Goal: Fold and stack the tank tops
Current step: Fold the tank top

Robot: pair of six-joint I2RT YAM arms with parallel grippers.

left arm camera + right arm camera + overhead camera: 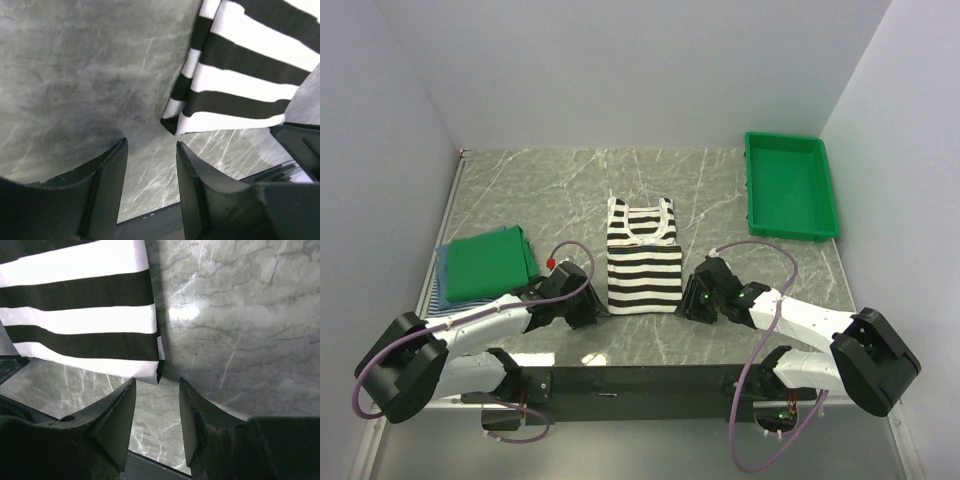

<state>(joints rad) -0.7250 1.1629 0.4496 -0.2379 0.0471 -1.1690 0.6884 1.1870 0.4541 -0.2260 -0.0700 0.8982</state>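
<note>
— Where is the striped tank top (643,262) lying, and what are the grippers doing around it?

— It is lying flat on the table (540,190), with its straps pointing away from the arms. The left gripper (150,150) is hovering just beside its near left corner. The right gripper (157,385) is hovering just beside its near right corner. Both are standing with the jaws apart, and only bare table is showing between the fingers, so neither one is gripping cloth.

— Why are they sitting at the two corners like this?

— I am thinking it is for balance. When two arms are working on the near hem at both ends together, the cloth is moving evenly and is not twisting. Whether they are about to take the corners, I cannot tell.

— And the other tops?

— The green tank top (492,262) is lying folded, well to the left of the striped one. It is resting on blue cloth (442,285), whose edges are peeking out. To me it is looking like the stack being built, kept aside so it is not getting in the way of the folding.

— So the striped one is going there?

— Probably, once it is folded small enough; now it is looking longer than the green one. The green bin (790,190) is standing far to the right of the striped top and is playing no part.
</note>
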